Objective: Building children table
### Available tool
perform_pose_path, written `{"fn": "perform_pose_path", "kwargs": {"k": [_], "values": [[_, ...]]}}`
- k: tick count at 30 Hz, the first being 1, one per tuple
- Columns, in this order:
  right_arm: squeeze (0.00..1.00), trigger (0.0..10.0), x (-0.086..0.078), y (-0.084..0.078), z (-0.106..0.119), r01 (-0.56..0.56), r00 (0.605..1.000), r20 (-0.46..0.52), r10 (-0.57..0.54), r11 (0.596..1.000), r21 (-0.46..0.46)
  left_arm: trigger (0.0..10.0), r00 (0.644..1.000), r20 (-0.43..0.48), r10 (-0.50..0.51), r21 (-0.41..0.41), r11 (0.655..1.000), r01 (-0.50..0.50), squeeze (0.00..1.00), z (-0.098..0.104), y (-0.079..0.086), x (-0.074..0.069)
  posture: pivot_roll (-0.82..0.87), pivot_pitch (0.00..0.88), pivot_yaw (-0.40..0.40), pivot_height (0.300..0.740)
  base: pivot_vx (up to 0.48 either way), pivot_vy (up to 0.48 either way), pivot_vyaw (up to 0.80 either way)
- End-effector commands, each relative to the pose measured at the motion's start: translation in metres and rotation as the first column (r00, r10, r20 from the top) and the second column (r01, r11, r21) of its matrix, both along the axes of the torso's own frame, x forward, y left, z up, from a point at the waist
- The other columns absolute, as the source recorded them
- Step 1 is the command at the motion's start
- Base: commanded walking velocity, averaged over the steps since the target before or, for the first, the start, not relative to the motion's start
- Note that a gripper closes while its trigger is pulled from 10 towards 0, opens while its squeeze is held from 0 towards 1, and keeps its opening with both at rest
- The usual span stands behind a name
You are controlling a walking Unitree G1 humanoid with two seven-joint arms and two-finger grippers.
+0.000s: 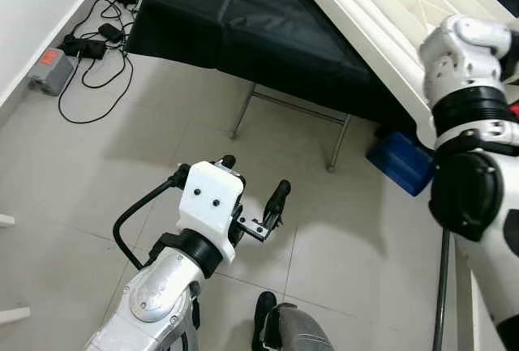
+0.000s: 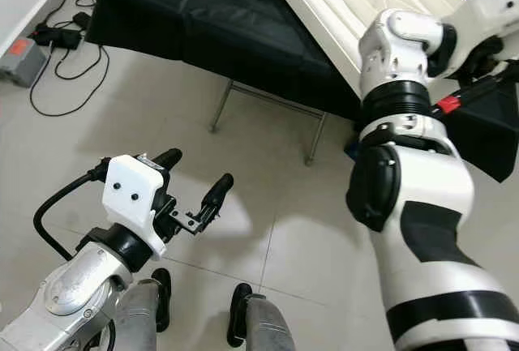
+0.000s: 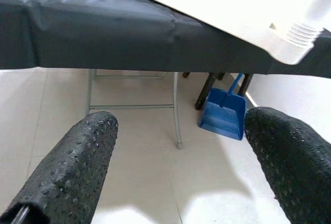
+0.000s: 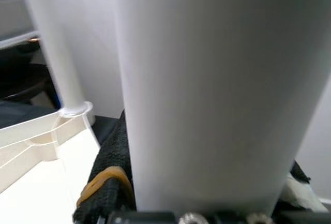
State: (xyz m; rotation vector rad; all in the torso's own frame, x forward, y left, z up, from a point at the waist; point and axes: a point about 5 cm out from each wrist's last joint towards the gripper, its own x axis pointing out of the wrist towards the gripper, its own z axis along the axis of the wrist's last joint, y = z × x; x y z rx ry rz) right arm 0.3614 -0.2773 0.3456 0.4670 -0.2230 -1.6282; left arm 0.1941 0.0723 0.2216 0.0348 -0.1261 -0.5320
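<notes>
The white plastic table top (image 1: pixel 365 10) lies upside down on a black-covered table (image 1: pixel 243 19), ribs facing up. My right arm (image 2: pixel 405 51) is raised to its near edge. In the right wrist view my right gripper (image 4: pixel 201 182) is shut on a thick white table leg (image 4: pixel 207 79), with a black finger pad (image 4: pixel 106 182) against its side. A second white leg (image 4: pixel 51 43) stands upright in the table top. My left gripper (image 1: pixel 253 181) hovers open over the floor tiles, holding nothing. A threaded leg end (image 3: pixel 300 32) shows at the table top's corner.
The black table's metal legs (image 1: pixel 292 108) stand ahead of me. A blue dustpan (image 1: pixel 401 160) lies on the floor under its right side. Cables and power bricks (image 1: pixel 89 51) trail along the wall at far left. A person's feet (image 1: pixel 263 318) are on pale tiles.
</notes>
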Motion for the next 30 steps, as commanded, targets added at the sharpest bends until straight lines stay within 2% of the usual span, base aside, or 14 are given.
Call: {"fn": "perform_pose_path", "kwargs": {"k": [1,2,3,5,9,14,17,24,30], "values": [[0.00,10.0,0.001,-0.008,-0.062,0.021,0.975,-0.221,0.022,0.982,0.189,10.0,1.000,-0.016,-0.003,0.010,1.000,0.003,0.00,-0.005,-0.001,-0.001,0.17,0.396,-0.136,0.740,0.000,0.000,0.00],[0.00,10.0,0.003,-0.008,-0.058,-0.021,0.979,-0.195,0.054,0.985,0.170,10.0,1.000,-0.016,-0.005,0.009,1.000,0.005,0.00,-0.005,-0.002,-0.001,0.17,0.393,-0.134,0.740,0.000,0.000,0.00],[0.00,10.0,0.006,-0.005,-0.050,-0.063,0.982,-0.168,0.082,0.992,0.112,10.0,1.000,-0.014,-0.009,0.010,1.000,0.009,0.00,-0.005,-0.003,-0.001,0.17,0.391,-0.132,0.740,0.000,0.000,0.00],[0.00,10.0,0.007,-0.004,-0.048,-0.071,0.983,-0.164,0.086,0.993,0.097,10.0,1.000,-0.014,-0.010,0.010,1.000,0.010,0.00,-0.005,-0.003,-0.001,0.17,0.391,-0.132,0.740,0.000,0.000,0.00],[0.00,10.0,0.009,0.000,-0.043,-0.102,0.984,-0.140,0.112,0.992,0.079,10.0,1.000,-0.011,-0.011,0.010,1.000,0.012,0.00,-0.005,-0.003,-0.001,0.17,0.388,-0.132,0.740,0.000,0.000,0.00],[0.00,10.0,0.014,0.021,-0.040,-0.099,0.988,-0.112,0.109,0.991,0.090,10.0,1.000,-0.006,-0.011,0.010,1.000,0.011,0.00,-0.005,-0.003,0.000,0.17,0.384,-0.130,0.740,0.000,0.000,0.00],[0.00,10.0,0.016,0.027,-0.038,-0.119,0.988,-0.085,0.127,0.989,0.092,10.0,1.000,-0.004,-0.012,0.010,1.000,0.012,0.00,-0.004,-0.003,0.001,0.17,0.381,-0.129,0.740,0.000,0.000,0.00],[0.00,10.0,0.018,0.041,-0.026,-0.125,0.987,-0.097,0.129,0.991,0.045,10.0,1.000,-0.003,-0.012,0.011,1.000,0.012,0.00,-0.005,-0.003,0.002,0.17,0.377,-0.131,0.740,0.000,0.000,0.00],[0.00,10.0,0.017,0.045,-0.041,-0.079,0.979,-0.179,0.095,0.992,0.096,10.0,1.000,0.003,-0.009,0.010,1.000,0.009,0.00,-0.004,-0.003,0.003,0.16,0.383,-0.130,0.740,0.000,0.000,0.00]]}}
